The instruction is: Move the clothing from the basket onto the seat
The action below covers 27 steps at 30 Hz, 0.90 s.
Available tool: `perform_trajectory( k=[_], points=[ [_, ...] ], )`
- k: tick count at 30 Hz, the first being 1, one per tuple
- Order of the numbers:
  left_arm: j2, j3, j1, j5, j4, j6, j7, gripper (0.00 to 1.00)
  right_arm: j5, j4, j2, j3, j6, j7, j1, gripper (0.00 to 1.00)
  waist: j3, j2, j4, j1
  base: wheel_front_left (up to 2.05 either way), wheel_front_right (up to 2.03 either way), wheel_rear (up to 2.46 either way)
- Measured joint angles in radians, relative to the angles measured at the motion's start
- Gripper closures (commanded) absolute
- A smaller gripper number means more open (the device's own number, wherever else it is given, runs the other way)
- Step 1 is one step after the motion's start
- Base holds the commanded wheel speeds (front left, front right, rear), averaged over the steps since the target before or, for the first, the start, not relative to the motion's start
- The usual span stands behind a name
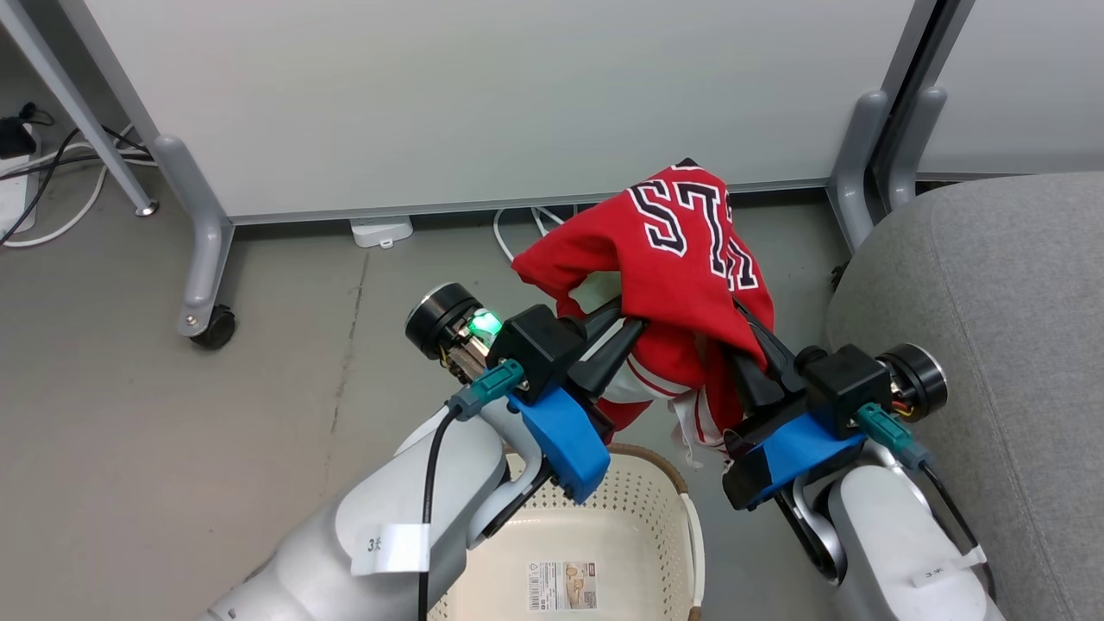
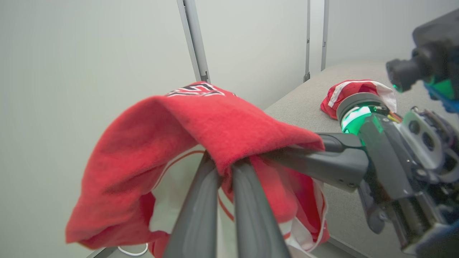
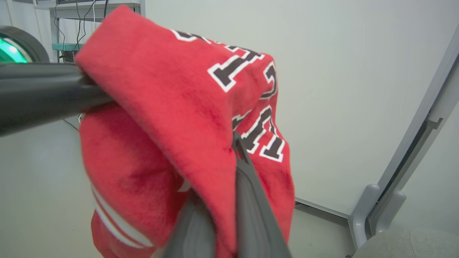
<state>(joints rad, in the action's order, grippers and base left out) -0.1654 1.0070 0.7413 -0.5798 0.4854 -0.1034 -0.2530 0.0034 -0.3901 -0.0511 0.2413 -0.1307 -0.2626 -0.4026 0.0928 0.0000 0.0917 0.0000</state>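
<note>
A grey concrete floor (image 1: 172,431) runs up to two white partition panels (image 1: 483,103) on grey wheeled legs. One large grey fabric seat (image 1: 992,328) curves in at the right. One cream perforated basket (image 1: 638,517) with a brown rim sits on the floor, just below the arms. There are two red garments. A red jersey (image 1: 681,259) with white-edged black block letters hangs in the air above the basket, beside the seat. A second red garment (image 2: 353,94) with white stripes lies on the seat. The left gripper (image 1: 634,326) and right gripper (image 1: 752,349) are each pinched closed on the jersey.
</note>
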Motion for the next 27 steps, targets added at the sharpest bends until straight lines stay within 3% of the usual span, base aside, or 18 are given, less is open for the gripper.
perform_trajectory(
  k=[19,20,21,22,27],
  points=[
    [-0.002,0.008,0.006,-0.003,0.0,0.005,-0.004,1.0,0.022,0.001,0.0,-0.001,0.0,0.0,-0.004,1.0,0.005,0.0,-0.004,0.0,0.0,0.0,0.0],
    [-0.003,0.008,0.008,-0.003,0.0,0.006,-0.004,0.72,0.025,0.001,0.0,-0.002,0.0,0.0,-0.004,1.0,0.005,0.0,-0.004,0.0,0.0,0.0,0.0],
    [-0.003,0.008,0.009,-0.005,0.0,0.006,-0.004,0.1,0.025,0.001,0.0,-0.002,0.0,0.0,-0.004,1.0,0.005,0.0,-0.005,-0.0001,0.0,0.0,0.0],
    [-0.002,0.008,0.01,-0.007,0.001,0.008,-0.004,0.0,0.025,0.001,0.0,-0.003,0.0,0.0,-0.005,1.0,0.006,0.0,-0.005,0.0,0.0,0.0,0.0],
    [-0.002,0.008,0.014,-0.009,0.002,0.015,-0.005,0.0,0.026,0.0,0.0,-0.012,0.0,0.0,-0.005,1.0,0.009,0.0,-0.007,0.0,0.0,0.0,0.0]
  ],
)
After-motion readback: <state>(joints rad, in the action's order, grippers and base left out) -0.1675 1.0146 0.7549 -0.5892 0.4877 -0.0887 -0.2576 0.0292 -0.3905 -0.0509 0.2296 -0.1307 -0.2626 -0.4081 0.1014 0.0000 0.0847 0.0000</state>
